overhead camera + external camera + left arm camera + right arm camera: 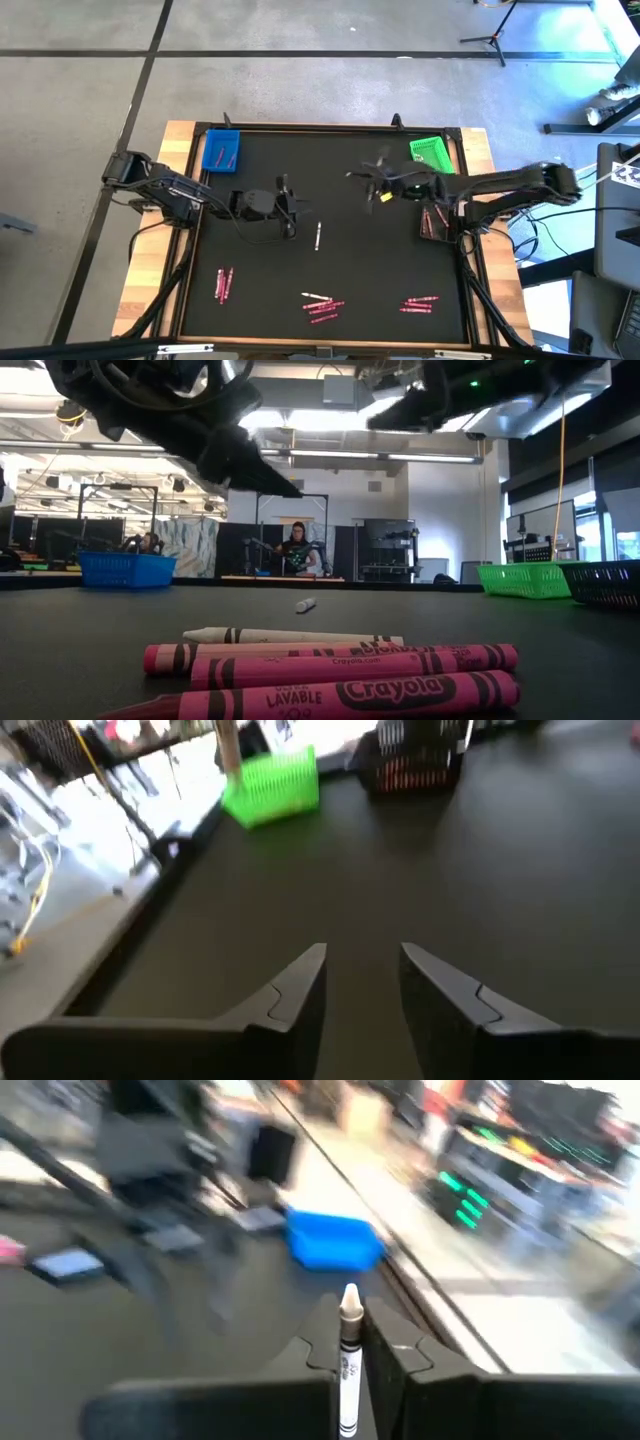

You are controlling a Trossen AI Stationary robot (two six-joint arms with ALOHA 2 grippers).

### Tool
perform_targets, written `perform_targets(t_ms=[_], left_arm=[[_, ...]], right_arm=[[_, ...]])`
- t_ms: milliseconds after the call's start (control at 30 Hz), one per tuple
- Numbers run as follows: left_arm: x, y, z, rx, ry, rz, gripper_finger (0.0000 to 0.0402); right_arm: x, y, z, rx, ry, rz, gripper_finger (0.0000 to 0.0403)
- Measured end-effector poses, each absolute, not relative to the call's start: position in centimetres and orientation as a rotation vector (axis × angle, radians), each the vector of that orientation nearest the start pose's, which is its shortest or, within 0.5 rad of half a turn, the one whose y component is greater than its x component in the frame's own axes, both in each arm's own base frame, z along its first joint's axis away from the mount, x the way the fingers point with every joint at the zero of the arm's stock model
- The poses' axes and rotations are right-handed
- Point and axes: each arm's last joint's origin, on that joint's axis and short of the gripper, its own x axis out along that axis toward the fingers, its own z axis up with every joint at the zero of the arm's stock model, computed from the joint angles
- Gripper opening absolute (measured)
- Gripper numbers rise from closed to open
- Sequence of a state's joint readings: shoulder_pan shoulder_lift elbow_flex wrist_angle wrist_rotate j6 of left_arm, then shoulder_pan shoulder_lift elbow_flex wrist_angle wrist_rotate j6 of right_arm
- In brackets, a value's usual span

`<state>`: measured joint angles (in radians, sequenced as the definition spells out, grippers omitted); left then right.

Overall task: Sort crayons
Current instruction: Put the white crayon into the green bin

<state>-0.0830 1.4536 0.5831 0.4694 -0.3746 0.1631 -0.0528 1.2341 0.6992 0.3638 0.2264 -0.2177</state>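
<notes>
The right gripper (350,1365) is clamped on a white crayon (348,1360), whose tip pokes forward from between the fingers; from above it sits over the far right part of the bench (250,170), just left of the green tray (430,152). The left gripper (362,982) stands with its fingers apart and nothing between them, above the bench left of centre. Just right of it one pale crayon (318,236) lies alone on the black surface. Along the near edge lie three clusters of pink crayons: one at the left (224,284), one in the middle (322,307) with a whitish stick among them, one at the right (420,302). A blue tray (221,150) with pink sticks inside sits at the far left corner. A dark tray (434,222) at the right edge also holds pink sticks.
</notes>
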Motion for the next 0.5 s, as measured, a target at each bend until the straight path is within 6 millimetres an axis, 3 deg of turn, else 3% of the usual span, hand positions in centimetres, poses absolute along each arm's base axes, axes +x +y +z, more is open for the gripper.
perform_targets(t_ms=[267,500], left_arm=[[27.9,-1.3,17.7,0.253,0.448,0.252,0.0119],[27.8,-1.4,17.5,0.232,0.463,0.245,0.0119]], right_arm=[[22.2,-3.7,29.9,-0.303,0.461,-0.725,0.0019],[19.8,-8.1,29.1,-0.133,0.673,-0.91,0.0018]])
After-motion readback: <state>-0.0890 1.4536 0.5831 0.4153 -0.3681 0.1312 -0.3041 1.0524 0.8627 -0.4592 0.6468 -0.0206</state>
